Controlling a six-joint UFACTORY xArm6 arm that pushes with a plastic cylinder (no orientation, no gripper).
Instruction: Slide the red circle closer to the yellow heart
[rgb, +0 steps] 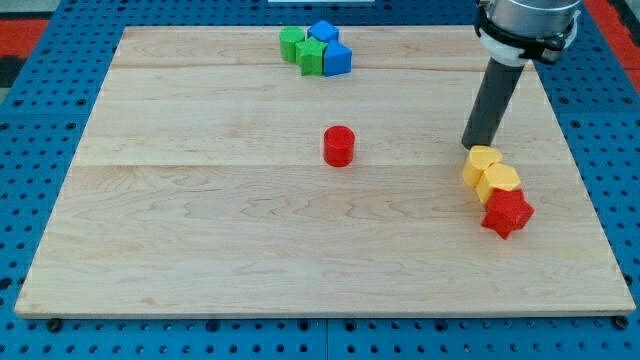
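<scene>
The red circle stands near the middle of the wooden board. Two yellow blocks lie close together at the view's right: the upper one and the lower one; the upper one is the heart. A red star touches the lower yellow block. My tip is just above the upper yellow block, touching or nearly touching it, far to the right of the red circle.
A cluster of two green blocks and two blue blocks sits at the board's top centre. Blue pegboard surrounds the board.
</scene>
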